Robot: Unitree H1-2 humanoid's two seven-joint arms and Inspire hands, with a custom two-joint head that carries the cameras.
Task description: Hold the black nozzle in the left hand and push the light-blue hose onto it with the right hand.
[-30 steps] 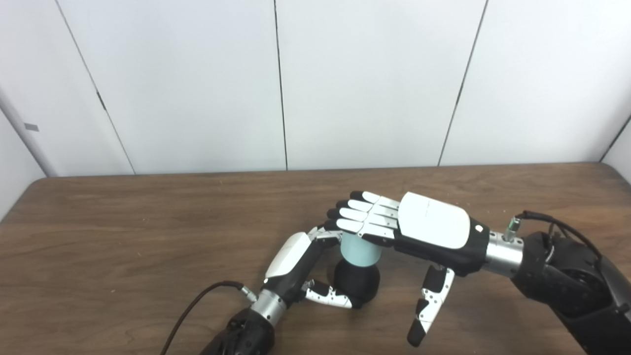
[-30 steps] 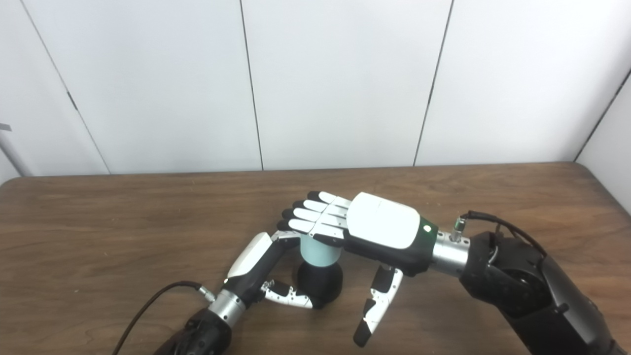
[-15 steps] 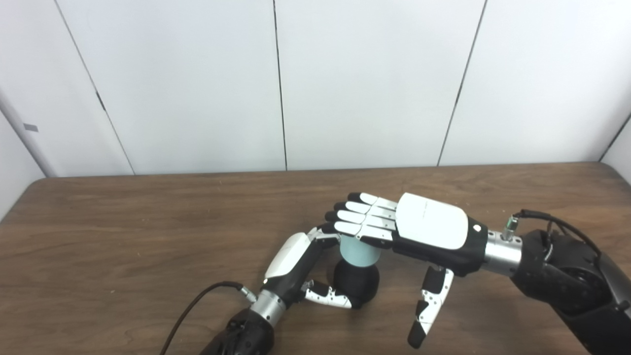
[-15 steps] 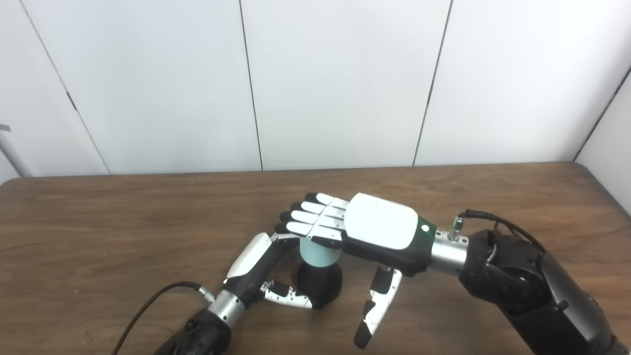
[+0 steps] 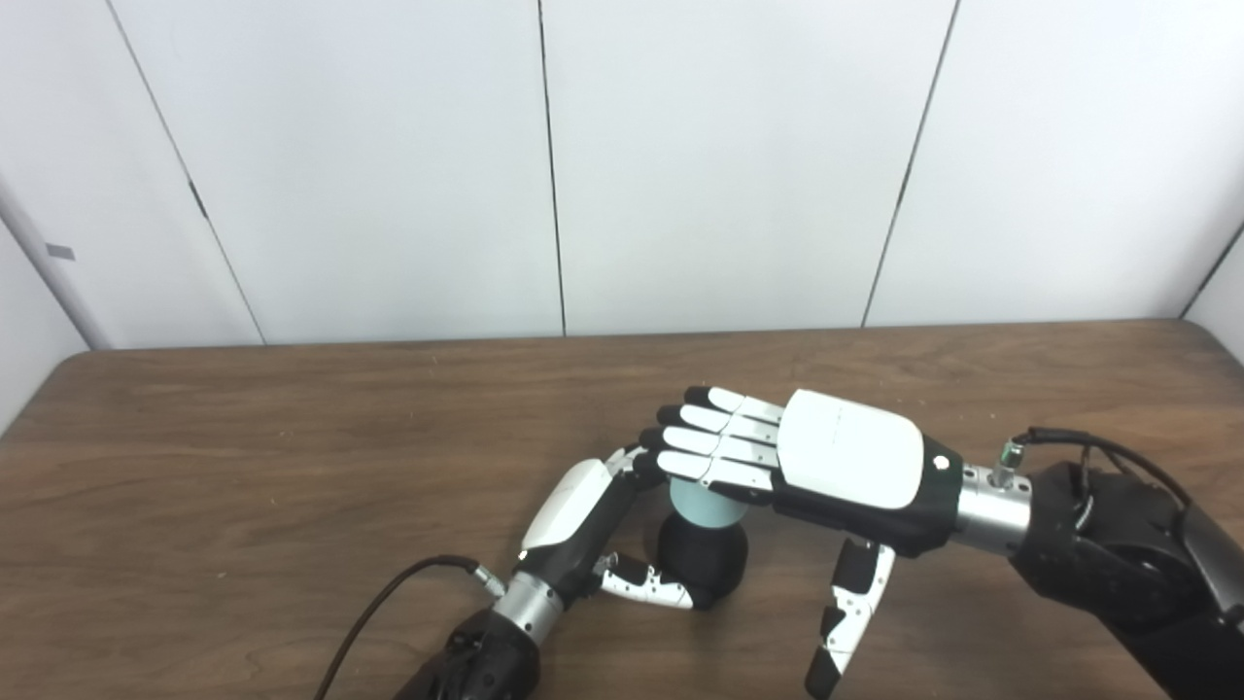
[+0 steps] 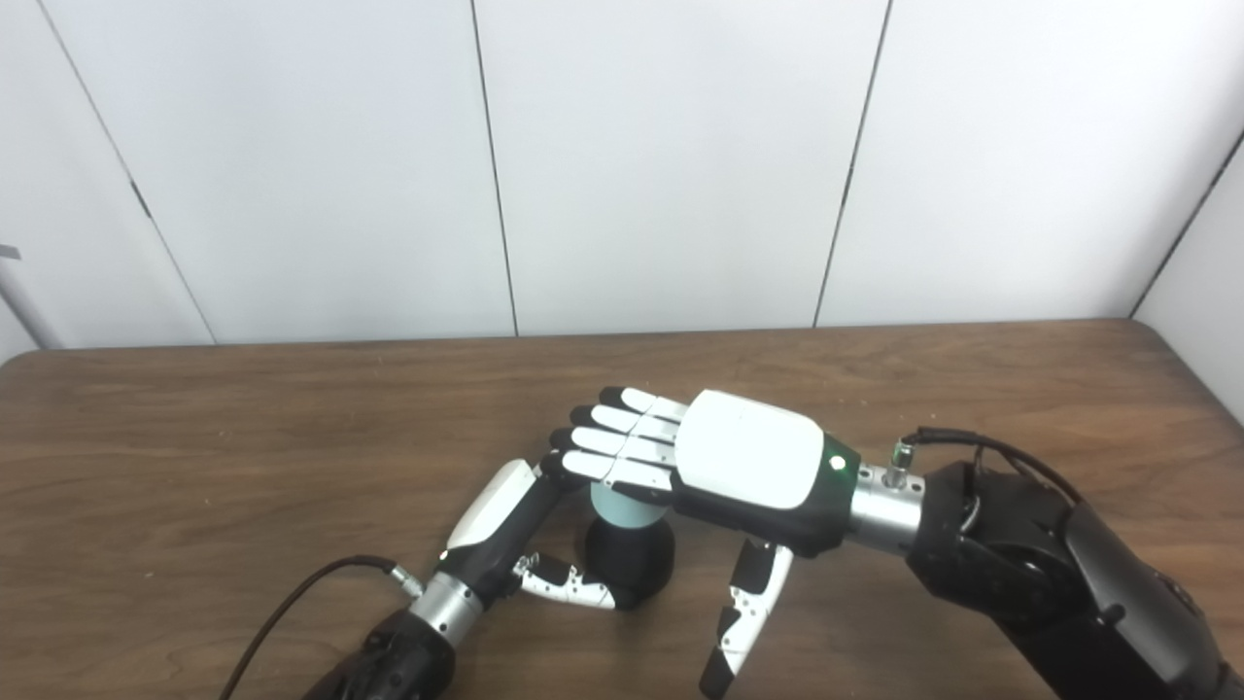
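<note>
Standing upright near the middle of the wooden table (image 5: 243, 467), the black nozzle (image 5: 705, 556) carries the light-blue hose (image 5: 702, 504) on its top, the pale cylinder rising straight out of the rounded dark base, with only a short band of blue showing between the base and what covers it. The left hand (image 5: 583, 525) is closed around the nozzle: its thumb curls across the near side of the black base, touching it, while its fingers reach round the far side and are mostly hidden behind the hose. The right hand (image 5: 826, 467) lies flat, palm down, over the top of the hose with its fingers (image 5: 705, 442) stretched out straight and close together toward the left; they cover the hose's upper end, so whether the palm side presses on it or sits just above cannot be seen from these views. This hand grips nothing, and its thumb (image 5: 844, 612) hangs down apart from the fingers, pointing at the tabletop to the right of the nozzle, clear of it. A black cable (image 5: 389, 598) loops from the left wrist toward the bottom edge, and another cable (image 5: 1098, 445) arcs over the right wrist. Behind the table stands a white panelled wall (image 5: 729, 165) with thin dark seams
</note>
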